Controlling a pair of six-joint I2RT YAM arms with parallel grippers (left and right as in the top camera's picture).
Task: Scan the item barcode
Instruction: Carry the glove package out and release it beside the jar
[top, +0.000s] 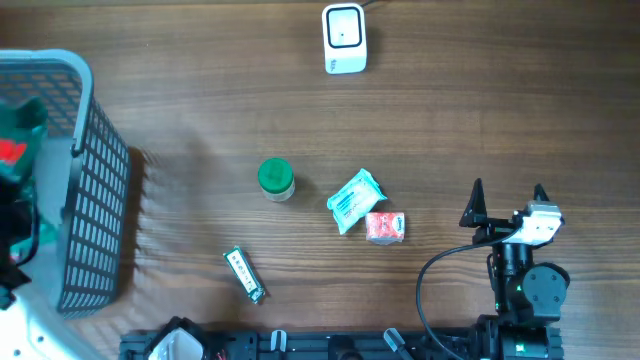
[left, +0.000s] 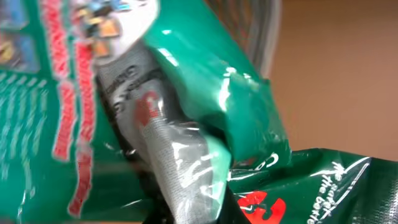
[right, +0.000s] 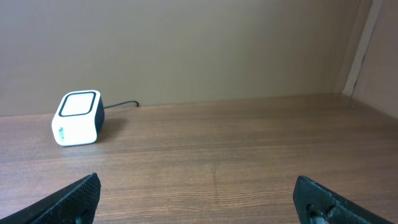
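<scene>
1. A grey plastic mesh basket (top: 100, 200) is set at the left edge of the wood-grain surface (top: 450, 120), and green packaging is held up above it.
2. A green-lidded jar (top: 275, 179), a crinkled teal sachet (top: 354, 200), a small red packet (top: 385, 227) just beside the sachet, and a slim green bar (top: 245, 275) are laid on the open surface.
3. A white, round-cornered barcode scanner (top: 345, 38) with a dark cable is stood at the far edge.
4. The left wrist view is filled by a green packet (left: 249, 112) of shiny, crumpled film with red lettering, pressed close to the lens.
5. The left claw is closed; the film is pinched between its fingers.
6. The right claw (top: 508, 190) is spread wide and empty, well apart from the basket and pointed toward the far edge.
</scene>
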